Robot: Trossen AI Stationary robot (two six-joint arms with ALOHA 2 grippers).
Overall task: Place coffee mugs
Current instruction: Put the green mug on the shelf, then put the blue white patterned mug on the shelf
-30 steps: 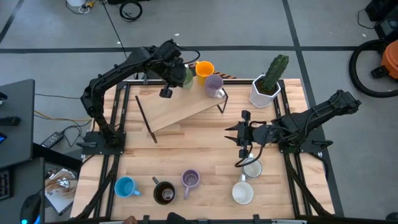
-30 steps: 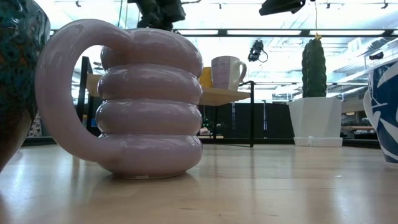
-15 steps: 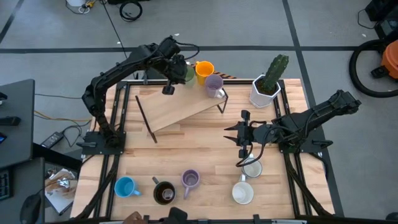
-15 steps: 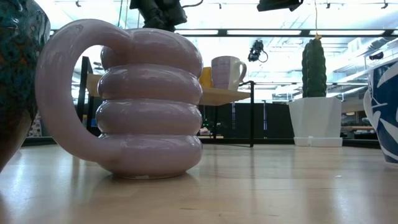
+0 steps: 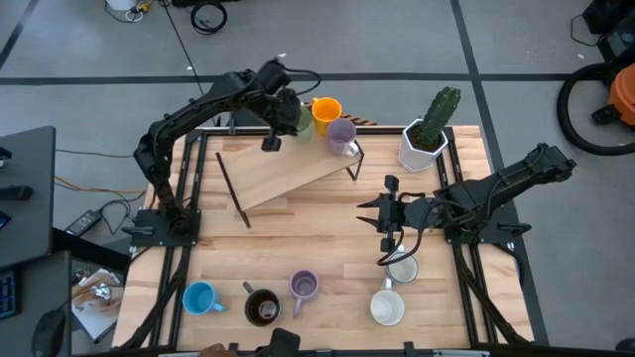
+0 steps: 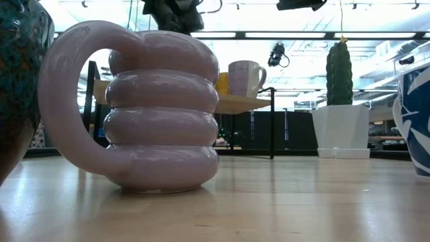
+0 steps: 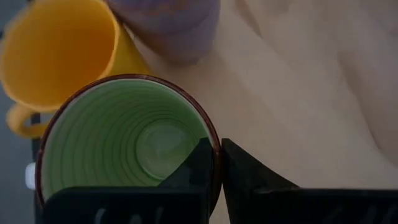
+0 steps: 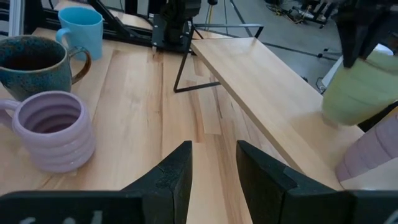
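Green mug (image 7: pixel 127 140) sits upright, mouth up, at the back edge of the raised wooden shelf (image 5: pixel 288 174), with the left gripper (image 7: pixel 214 171) pinched on its rim — one finger inside, one outside. Its handle isn't visible, so which way it points can't be told. Orange mug (image 5: pixel 326 111) stands just beside it, upright, handle in the wrist view sticking out away from the green one. Smooth lilac mug (image 5: pixel 341 135) is next along the shelf, upright, handle toward the shelf's right end.

Front row on the table (image 5: pixel 327 228), all upright: blue mug (image 5: pixel 199 297), dark teal mug (image 5: pixel 262 307), ribbed lilac mug (image 5: pixel 303 287) — in the low view its handle points to the picture's left. Two white mugs (image 5: pixel 388 307) sit at front right, one behind the other.

Right gripper (image 8: pixel 211 162) hovers over mid-table, right of the shelf, fingers apart, holding nothing. White faceted cactus pot (image 5: pixel 422 146) stands at the back right.
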